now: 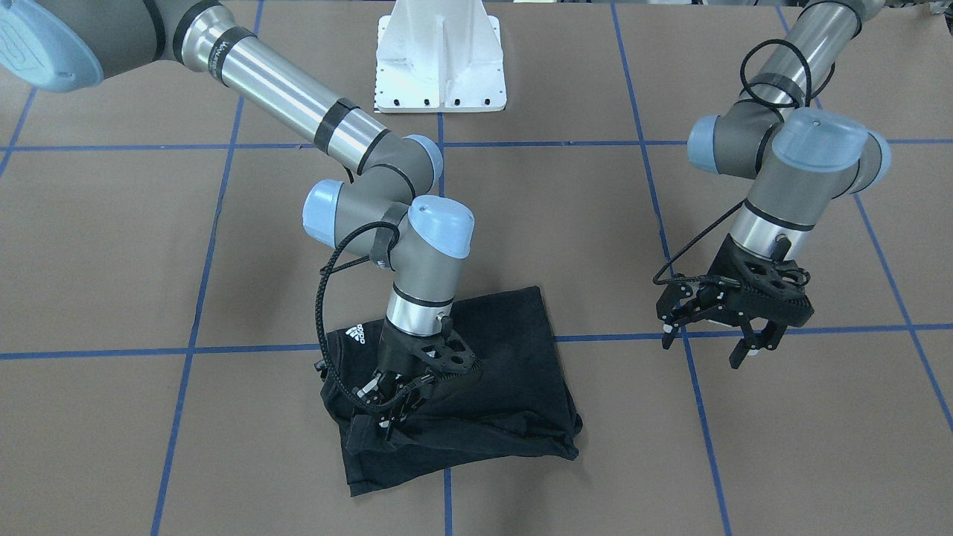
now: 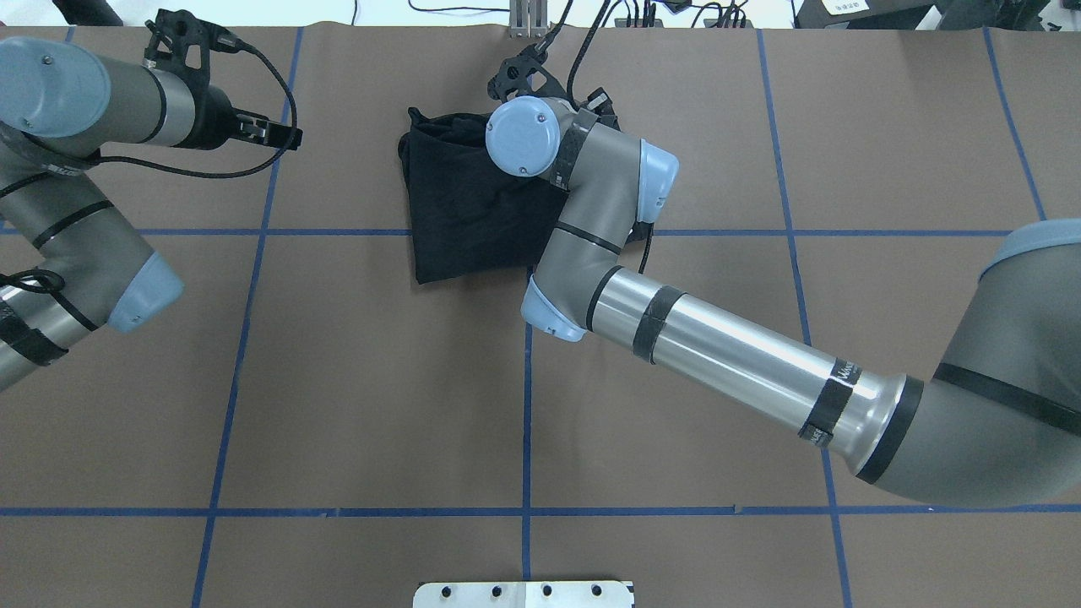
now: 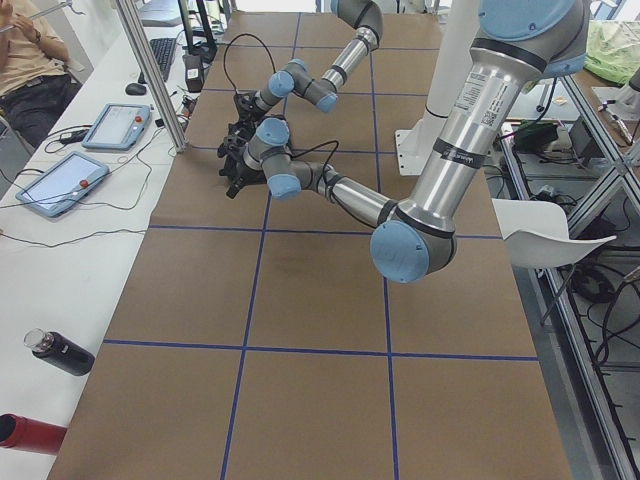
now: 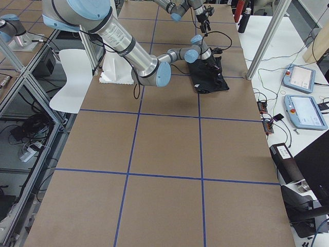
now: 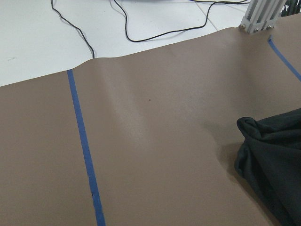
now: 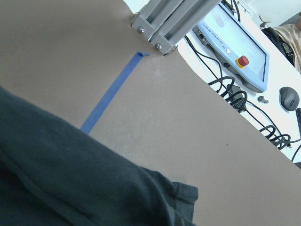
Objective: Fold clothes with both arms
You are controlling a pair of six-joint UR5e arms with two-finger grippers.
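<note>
The black T-shirt (image 1: 514, 357) lies folded in a thick bundle on the brown table, its small white Adidas logo (image 1: 356, 334) facing up. It also shows in the overhead view (image 2: 456, 203). My right gripper (image 1: 389, 424) is down on the shirt's edge nearest the operators' side, and its fingers look closed on a fold of fabric. The right wrist view shows dark cloth (image 6: 70, 179) right under the camera. My left gripper (image 1: 702, 350) hangs open and empty above bare table, well off to the shirt's side. The left wrist view shows only a corner of the shirt (image 5: 277, 160).
The white pedestal base (image 1: 441, 67) stands at the robot's side of the table. Blue tape lines (image 2: 525, 380) grid the brown surface. An aluminium post (image 6: 160, 23), cables and teach pendants (image 4: 300, 77) sit just past the table's far edge.
</note>
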